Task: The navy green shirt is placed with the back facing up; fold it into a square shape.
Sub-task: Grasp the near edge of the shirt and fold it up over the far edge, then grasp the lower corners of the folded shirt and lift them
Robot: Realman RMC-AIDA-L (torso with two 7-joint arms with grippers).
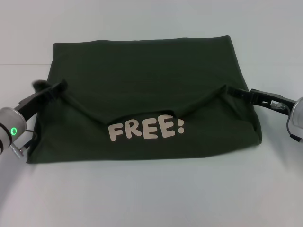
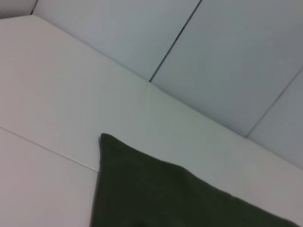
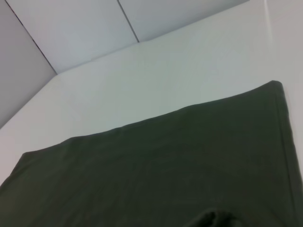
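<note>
The navy green shirt [image 1: 142, 71] lies partly folded on the white table [image 1: 151, 194], much wider than my grippers. A pale "FREE!" print [image 1: 146, 128] shows on its near layer. My left gripper [image 1: 59, 89] is open at the left end of a folded cloth edge. My right gripper [image 1: 235, 91] is open at the right end of that same edge. Between them the edge sags toward the print. The left wrist view shows one corner of the shirt [image 2: 165, 198]. A broad dark stretch of the shirt [image 3: 165, 161] fills the right wrist view.
White table surface surrounds the shirt on all sides, with a wide bare strip [image 1: 151, 28] behind it. Grey wall panels [image 2: 227, 52] rise beyond the table's far edge, and panels [image 3: 71, 28] show in the right wrist view too.
</note>
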